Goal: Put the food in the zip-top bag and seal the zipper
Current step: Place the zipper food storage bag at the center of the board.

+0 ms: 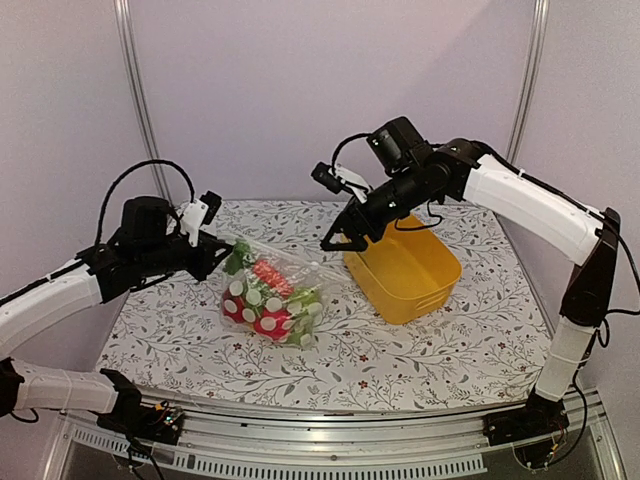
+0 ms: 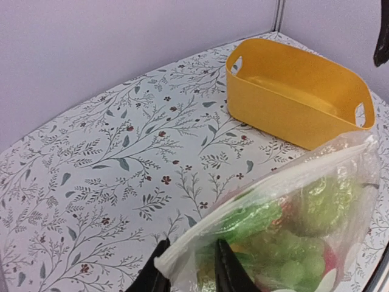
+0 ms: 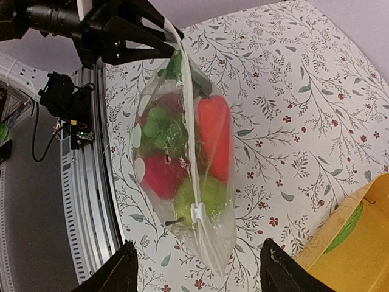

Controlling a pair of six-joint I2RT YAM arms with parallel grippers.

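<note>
The clear dotted zip-top bag (image 1: 290, 312) hangs above the table left of centre. It holds the food (image 1: 262, 296): an orange-red carrot (image 3: 214, 137), a red piece (image 3: 161, 173) and green pieces (image 3: 203, 194). The zipper strip (image 3: 187, 109) runs along the raised mouth edge, with a small white slider (image 3: 196, 213) near its right end. My left gripper (image 1: 218, 258) is shut on the bag's left mouth corner (image 2: 182, 252) and holds it up. My right gripper (image 1: 345, 242) is open wide and empty, hovering just above the bag's other end (image 3: 219, 255).
The yellow plastic tub (image 1: 405, 270) stands right of the bag, under my right arm; it also shows in the left wrist view (image 2: 292, 91). A flower-patterned cloth (image 1: 400, 350) covers the table. Purple walls stand at the back and sides.
</note>
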